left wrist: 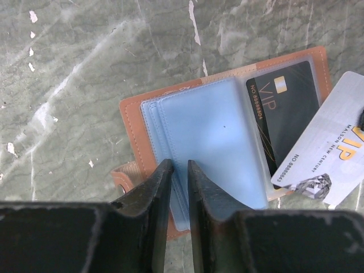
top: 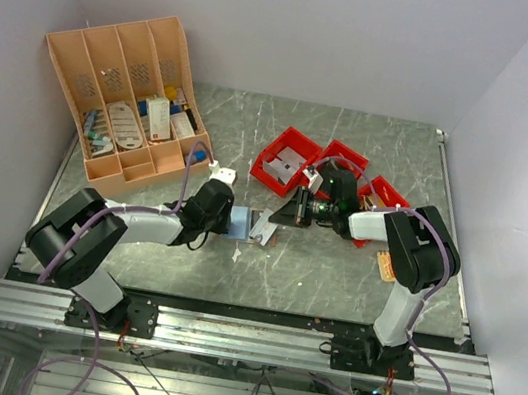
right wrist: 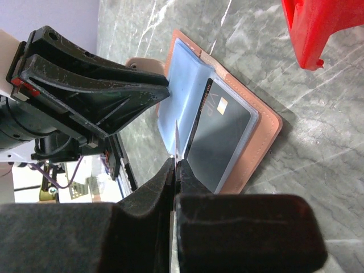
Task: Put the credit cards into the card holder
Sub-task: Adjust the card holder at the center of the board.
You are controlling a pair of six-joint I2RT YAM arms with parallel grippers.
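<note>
At the far left of the grey stone table [top: 333, 270] stands a big orange rack [top: 123, 98] with small things in its slots. Next to it, the left arm reaches toward the middle. The left gripper [left wrist: 180, 170] is low over the card holder [left wrist: 133, 119]. Its two fingers [left wrist: 162, 187] are close together, with the edge of the blue sleeves [left wrist: 210, 142] in the thin gap between them. It is hard to tell if they are pinching the sleeves or only sitting on each side.

The card holder lies open and flat in the middle of the table, with its brown edge showing all around. On its right half, a black card [left wrist: 290, 114] sits inside a clear pocket.

Just to the right, a white card [left wrist: 335, 148] leans over the holder's right edge, beside the black card. The right gripper [right wrist: 175, 165] is squeezed tight on this white card. Behind it sit three red bins [top: 285, 161].
</note>
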